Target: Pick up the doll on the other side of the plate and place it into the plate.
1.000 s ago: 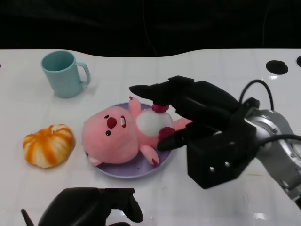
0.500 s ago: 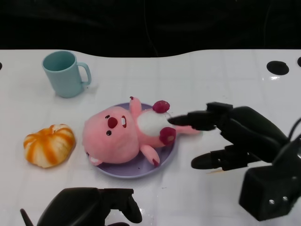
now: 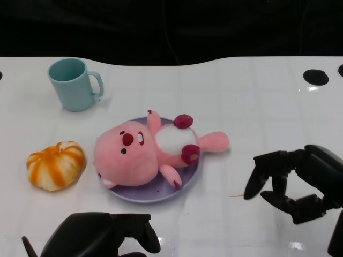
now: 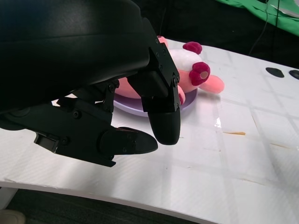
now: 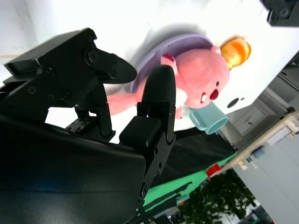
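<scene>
White tabletop (image 3: 257, 91) carries a purple plate (image 3: 140, 194) at frame centre, the pink doll (image 3: 144, 150) lying in it; the right hand (image 3: 297, 182), released and empty, sits lower right, well apart.

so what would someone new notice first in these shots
The pink doll draws the eye first, lying on its back across the purple plate at the table's middle. Left of it sit an orange-and-cream bread bun and, farther back, a teal mug. The right robot hand hangs empty off to the plate's right, holding nothing.
</scene>
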`<control>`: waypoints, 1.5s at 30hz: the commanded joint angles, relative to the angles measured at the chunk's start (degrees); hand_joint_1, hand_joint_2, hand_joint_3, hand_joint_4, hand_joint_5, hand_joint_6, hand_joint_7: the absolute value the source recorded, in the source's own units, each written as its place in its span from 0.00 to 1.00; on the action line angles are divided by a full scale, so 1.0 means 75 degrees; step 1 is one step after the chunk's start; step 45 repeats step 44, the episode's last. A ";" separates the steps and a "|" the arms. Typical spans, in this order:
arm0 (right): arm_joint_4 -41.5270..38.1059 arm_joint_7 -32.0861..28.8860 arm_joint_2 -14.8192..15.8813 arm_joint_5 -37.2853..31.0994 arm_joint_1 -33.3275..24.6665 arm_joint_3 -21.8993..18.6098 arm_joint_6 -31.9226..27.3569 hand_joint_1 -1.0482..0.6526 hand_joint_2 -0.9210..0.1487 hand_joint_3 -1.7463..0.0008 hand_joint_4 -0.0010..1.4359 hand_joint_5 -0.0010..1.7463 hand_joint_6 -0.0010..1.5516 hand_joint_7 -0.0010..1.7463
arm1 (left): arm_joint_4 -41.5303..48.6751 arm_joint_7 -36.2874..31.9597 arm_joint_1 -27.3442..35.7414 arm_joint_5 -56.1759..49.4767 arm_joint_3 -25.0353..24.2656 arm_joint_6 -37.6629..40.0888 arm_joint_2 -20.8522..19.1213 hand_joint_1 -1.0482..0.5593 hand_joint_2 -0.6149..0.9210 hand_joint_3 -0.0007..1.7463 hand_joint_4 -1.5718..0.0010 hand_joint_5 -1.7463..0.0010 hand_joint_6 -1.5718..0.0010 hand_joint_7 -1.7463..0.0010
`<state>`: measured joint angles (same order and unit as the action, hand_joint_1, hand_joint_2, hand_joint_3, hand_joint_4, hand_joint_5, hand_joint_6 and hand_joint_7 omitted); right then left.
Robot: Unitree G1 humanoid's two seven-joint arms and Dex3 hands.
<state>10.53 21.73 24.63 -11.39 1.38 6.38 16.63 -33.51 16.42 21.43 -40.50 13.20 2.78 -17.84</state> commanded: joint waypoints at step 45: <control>-0.0278 -0.0146 -0.0163 -0.0291 -0.0426 0.0035 -0.0364 0.61 0.54 0.24 0.60 1.00 0.46 0.88 | 0.0159 -0.0024 0.0016 0.0507 -0.0381 -0.0075 -0.0350 0.47 1.00 0.22 0.59 0.09 0.53 0.50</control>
